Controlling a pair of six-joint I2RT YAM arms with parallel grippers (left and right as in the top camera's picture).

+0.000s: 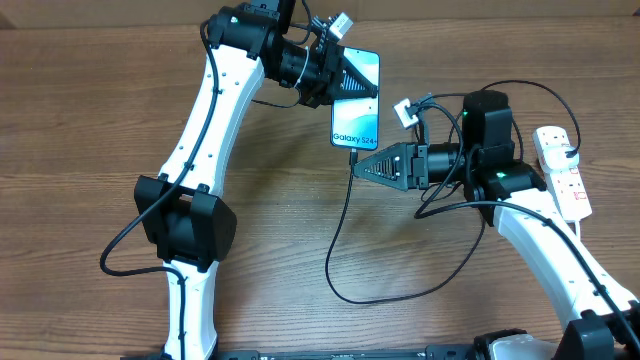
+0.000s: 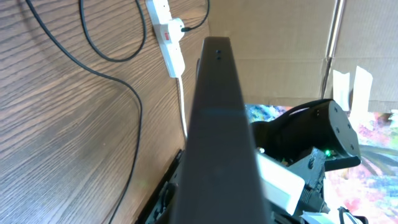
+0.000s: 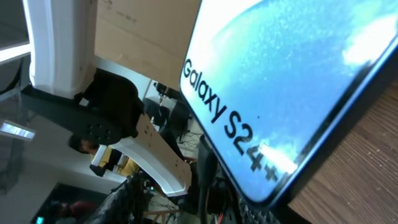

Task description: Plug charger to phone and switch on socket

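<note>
One phone, one charger, one socket, two grippers. The left gripper (image 1: 352, 82) is clamped on the slim, glossy rectangular phone (image 1: 357, 125) over the wood-grain table (image 1: 80, 120). The thin black charger (image 1: 344, 205) loops below it, beside the right gripper (image 1: 358, 166), whose grip I cannot tell. The white oblong socket (image 1: 560, 165) lies far right.

A brown wood-grain counter (image 1: 90, 120) under even light; plain cardboard panels (image 2: 280, 50) stand upright along the counter's far edge.
</note>
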